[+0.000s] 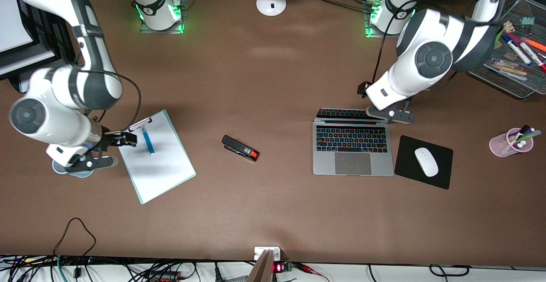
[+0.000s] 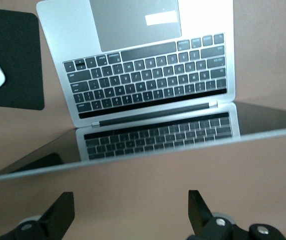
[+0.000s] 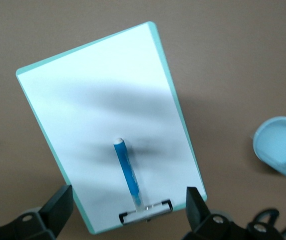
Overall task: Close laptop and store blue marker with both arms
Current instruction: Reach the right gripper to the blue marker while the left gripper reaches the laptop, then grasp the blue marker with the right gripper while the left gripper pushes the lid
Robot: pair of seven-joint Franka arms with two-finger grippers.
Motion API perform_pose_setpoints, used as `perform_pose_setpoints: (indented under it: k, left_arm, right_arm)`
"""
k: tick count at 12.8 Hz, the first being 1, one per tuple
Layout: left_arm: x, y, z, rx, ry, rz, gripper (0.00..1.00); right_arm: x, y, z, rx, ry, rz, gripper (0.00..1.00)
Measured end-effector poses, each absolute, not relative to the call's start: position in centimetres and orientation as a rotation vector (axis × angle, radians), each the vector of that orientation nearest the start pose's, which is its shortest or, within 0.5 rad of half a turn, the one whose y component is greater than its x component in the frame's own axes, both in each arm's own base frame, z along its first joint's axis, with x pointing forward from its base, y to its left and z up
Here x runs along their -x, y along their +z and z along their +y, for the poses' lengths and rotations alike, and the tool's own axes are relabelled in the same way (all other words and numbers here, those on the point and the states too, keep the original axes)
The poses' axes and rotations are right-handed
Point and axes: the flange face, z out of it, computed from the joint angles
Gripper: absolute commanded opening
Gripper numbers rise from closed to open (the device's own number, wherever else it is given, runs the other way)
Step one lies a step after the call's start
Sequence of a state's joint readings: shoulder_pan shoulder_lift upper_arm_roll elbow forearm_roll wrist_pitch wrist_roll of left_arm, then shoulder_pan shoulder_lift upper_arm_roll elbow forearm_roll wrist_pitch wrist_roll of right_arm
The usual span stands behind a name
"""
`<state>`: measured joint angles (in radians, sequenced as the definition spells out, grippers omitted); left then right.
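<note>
In the front view the laptop (image 1: 352,147) lies open on the brown surface (image 1: 273,213) toward the left arm's end, and its screen stands steeply, so it shows only as a thin strip at the edge away from the camera. The left gripper (image 1: 390,114) hangs just above that top edge of the screen, at the corner on the mouse pad (image 1: 424,161) side, so this arm is clearly the nearer one for closing the lid. The blue marker (image 1: 147,140) lies on a white clipboard (image 1: 156,162) toward the right arm's end, with its long axis running almost from the robots' edge toward the camera's edge, and the right gripper (image 1: 126,139) sits just beside it, over the clipboard's edge, near a pale blue cup (image 1: 71,171). In the left wrist view the left gripper (image 2: 131,212) is open, its black fingers well apart, and the glossy dark screen mirrors the black keys; the body is smooth grey metal, thin and flat. In the right wrist view the right gripper (image 3: 130,210) is open too, and the marker, a slim smooth plastic cylinder with a white tip, lies between the lines of the two fingers, its other end under the metal clip (image 3: 145,212) or just touching it. I think the fingers already stand across the marker's axis.
</note>
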<state>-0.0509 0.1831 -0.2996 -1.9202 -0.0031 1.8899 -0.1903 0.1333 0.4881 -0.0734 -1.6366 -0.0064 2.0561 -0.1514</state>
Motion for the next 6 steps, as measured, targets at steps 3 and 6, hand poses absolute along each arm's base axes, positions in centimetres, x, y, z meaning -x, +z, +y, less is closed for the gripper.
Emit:
perform_pose_setpoints:
  k: [3,6]
  left_arm:
    - [-55.5,36.5,-18.6,3.142,0.299,0.205,1.00]
    - [-55.9,36.1,-18.4,3.150,0.283,0.191,1.00]
  right_arm:
    - [-67.2,30.6,4.6,3.140,0.128,-0.474,1.00]
    - [-67.1,28.5,4.6,3.099,0.123,-0.677,1.00]
